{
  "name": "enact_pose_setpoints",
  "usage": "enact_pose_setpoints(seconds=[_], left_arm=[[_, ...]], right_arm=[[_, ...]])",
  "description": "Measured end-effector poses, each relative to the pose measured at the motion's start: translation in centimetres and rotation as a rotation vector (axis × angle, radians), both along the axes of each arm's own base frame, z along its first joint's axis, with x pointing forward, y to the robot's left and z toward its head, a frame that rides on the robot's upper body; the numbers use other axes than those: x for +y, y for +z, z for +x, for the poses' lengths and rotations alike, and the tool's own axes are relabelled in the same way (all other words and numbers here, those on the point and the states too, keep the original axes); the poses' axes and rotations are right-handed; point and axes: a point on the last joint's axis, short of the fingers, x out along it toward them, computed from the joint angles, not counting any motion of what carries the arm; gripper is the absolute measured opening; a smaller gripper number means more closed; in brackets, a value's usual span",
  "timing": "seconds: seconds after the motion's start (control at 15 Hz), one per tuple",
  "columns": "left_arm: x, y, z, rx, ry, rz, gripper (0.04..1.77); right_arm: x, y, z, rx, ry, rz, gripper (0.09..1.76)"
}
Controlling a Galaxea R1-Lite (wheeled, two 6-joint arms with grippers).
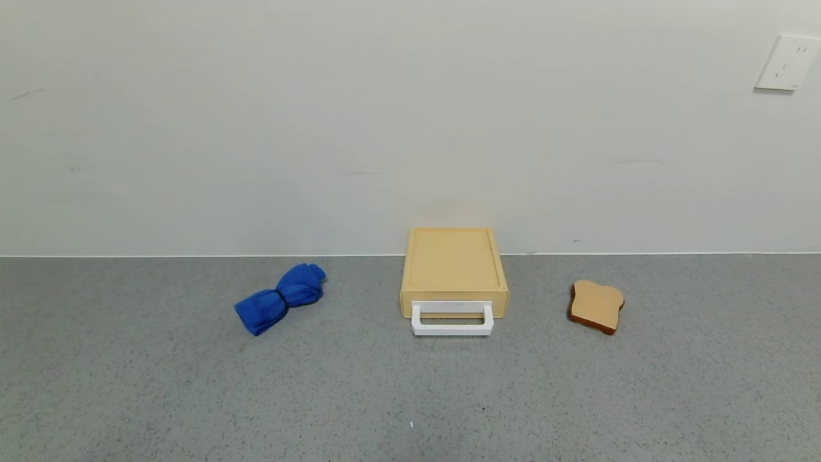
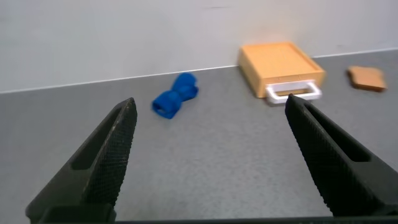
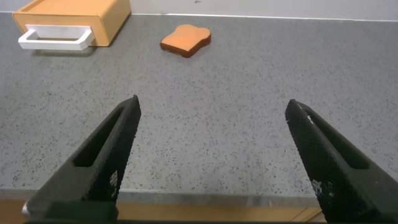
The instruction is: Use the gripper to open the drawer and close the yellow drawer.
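Observation:
The pale-yellow drawer box [image 1: 454, 266] stands against the wall at the middle of the grey counter. Its drawer is pushed in, and the white loop handle [image 1: 452, 319] sticks out toward me. The box also shows in the left wrist view [image 2: 280, 65] and the right wrist view [image 3: 74, 14]. Neither arm shows in the head view. My left gripper [image 2: 211, 109] is open and empty, well back from the drawer. My right gripper [image 3: 214, 112] is open and empty above the counter's front edge.
A rolled blue cloth [image 1: 280, 297] lies left of the box. A tan toast slice [image 1: 596, 306] lies to its right. A white wall socket [image 1: 787, 62] is at the upper right. The counter's front edge [image 3: 205, 202] runs under the right gripper.

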Motion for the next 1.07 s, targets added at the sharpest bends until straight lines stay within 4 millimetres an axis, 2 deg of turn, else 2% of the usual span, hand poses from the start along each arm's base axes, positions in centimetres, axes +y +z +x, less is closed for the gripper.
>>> enact_pose_setpoints(seconds=[0.13,0.4,0.53,0.73,1.07], left_arm=[[0.3,-0.1,-0.7,-0.028,0.116,-0.01,1.72],[0.1,0.8,-1.9,-0.092,0.215,-0.01,1.72],[-0.2,0.6,-2.3,-0.103,0.242,0.006,1.72],[-0.4,-1.3,-2.6,-0.098,0.195,0.011,1.72],[-0.7,-6.8,-2.4,-0.071,0.09,0.02,1.72]], right_arm=[[0.0,0.0,0.0,0.0,0.0,0.0,1.71],[0.0,0.0,0.0,0.0,0.0,0.0,1.71],[0.0,0.0,0.0,-0.001,0.0,0.001,1.71],[0.0,0.0,0.0,0.0,0.0,0.0,1.71],[0.0,0.0,0.0,-0.001,0.0,0.0,1.71]])
